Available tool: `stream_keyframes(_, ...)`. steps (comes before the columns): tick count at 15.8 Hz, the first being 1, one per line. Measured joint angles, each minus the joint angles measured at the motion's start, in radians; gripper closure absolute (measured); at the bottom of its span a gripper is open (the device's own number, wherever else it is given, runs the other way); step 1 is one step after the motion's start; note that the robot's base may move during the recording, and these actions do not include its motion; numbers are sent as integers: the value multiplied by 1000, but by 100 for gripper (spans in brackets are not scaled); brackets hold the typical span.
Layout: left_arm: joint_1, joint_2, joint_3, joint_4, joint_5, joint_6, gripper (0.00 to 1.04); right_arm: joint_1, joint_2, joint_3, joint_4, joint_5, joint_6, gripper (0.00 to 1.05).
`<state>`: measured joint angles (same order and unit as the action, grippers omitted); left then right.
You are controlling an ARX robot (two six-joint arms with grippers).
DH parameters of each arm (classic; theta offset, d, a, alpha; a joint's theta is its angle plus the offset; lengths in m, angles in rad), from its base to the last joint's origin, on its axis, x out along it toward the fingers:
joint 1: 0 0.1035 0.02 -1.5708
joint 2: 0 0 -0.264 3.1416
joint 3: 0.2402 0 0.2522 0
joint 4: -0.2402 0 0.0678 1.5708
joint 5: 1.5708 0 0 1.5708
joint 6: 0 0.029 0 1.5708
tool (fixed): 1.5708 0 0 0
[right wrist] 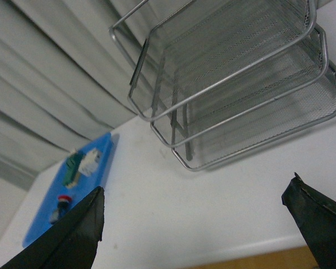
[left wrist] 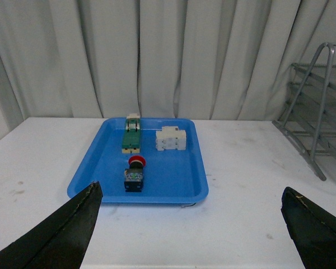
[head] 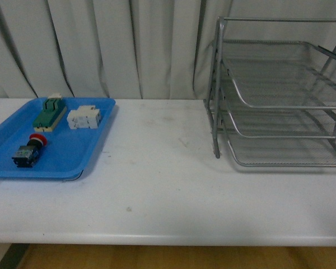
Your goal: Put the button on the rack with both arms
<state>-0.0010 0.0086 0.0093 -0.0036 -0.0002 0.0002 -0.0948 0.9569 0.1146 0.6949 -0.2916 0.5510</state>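
left end effector: wide apart, button well ahead on tray | right end effector: wide apart

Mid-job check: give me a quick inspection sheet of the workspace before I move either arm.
Surface: white table, faint smudges.
Job's things: button lying on its side in the blue tray, near end; rack standing at the table's right, nothing seen in its tiers.
Clutter: white block and green part at the tray's far end.
Claws: left claw and right claw open, holding nothing.
Cables: nothing seen.
Surroundings: pale curtain behind the table.
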Motion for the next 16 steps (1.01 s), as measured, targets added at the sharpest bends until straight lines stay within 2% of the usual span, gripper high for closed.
stream_keyframes(2, 0, 0, 0, 0, 0, 0, 7, -17, 317, 82, 256, -15, 162, 6)
stream_keyframes(4, 0, 0, 0, 0, 0, 0, 7, -17, 565, 177, 378, -16, 287, 6)
stream_keyframes(9, 0, 0, 0, 0, 0, 0, 7, -1, 946, 381, 438, 34, 504, 6)
stream_keyframes(16, 0, 0, 0, 0, 0, 0, 7, 52, 1154, 666, 301, 92, 613, 6)
